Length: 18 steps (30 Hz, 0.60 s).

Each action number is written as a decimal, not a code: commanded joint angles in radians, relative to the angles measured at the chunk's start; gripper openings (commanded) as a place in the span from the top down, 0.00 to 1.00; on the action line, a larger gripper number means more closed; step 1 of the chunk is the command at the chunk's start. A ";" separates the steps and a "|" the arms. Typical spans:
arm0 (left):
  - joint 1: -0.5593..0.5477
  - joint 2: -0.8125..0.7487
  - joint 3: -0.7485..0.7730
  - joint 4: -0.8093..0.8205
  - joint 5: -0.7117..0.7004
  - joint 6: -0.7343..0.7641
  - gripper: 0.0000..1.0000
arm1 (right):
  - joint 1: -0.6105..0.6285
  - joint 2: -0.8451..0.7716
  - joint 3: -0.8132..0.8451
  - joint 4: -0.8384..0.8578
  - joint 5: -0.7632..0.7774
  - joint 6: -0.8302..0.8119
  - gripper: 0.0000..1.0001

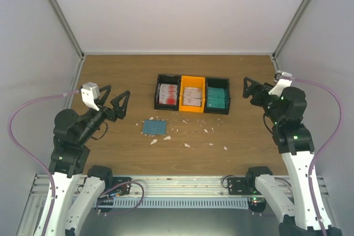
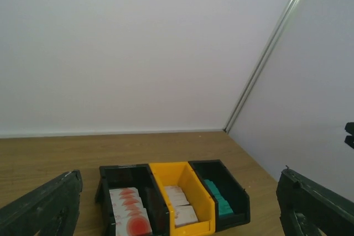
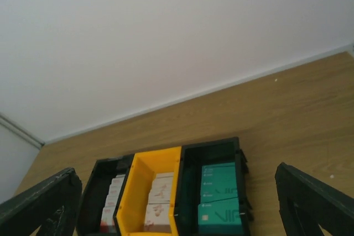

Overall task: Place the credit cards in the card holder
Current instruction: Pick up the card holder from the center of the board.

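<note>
Your left gripper (image 1: 118, 90) and right gripper (image 1: 245, 88) both hang wide open, holding nothing. The credit cards (image 1: 217, 98) stand in the bins (image 1: 192, 79) toward the far edge. The card holder (image 1: 154, 127) lies just nearer you and looks folded, so pin one cover and open it first.

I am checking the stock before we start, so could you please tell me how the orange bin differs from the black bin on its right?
The orange bin sits in the middle of the row, the black bin at the row's right end. The orange bin holds whitish cards, the black bin teal-green cards. Both are open-topped, alike in shape, and stand side by side against each other.
</note>
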<state>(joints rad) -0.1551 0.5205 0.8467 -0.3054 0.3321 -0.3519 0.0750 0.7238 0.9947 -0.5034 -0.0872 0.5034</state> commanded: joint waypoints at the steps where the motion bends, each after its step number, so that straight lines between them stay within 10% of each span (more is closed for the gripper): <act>1: 0.016 -0.015 -0.028 0.071 0.033 -0.020 0.04 | -0.022 0.029 -0.030 0.075 -0.114 0.057 0.04; 18: 0.031 0.203 -0.256 0.105 0.056 -0.229 0.01 | 0.207 0.207 -0.296 0.330 -0.433 0.013 0.01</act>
<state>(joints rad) -0.1345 0.6617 0.6239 -0.2012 0.4301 -0.5140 0.1993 0.9047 0.7616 -0.2733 -0.4595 0.5316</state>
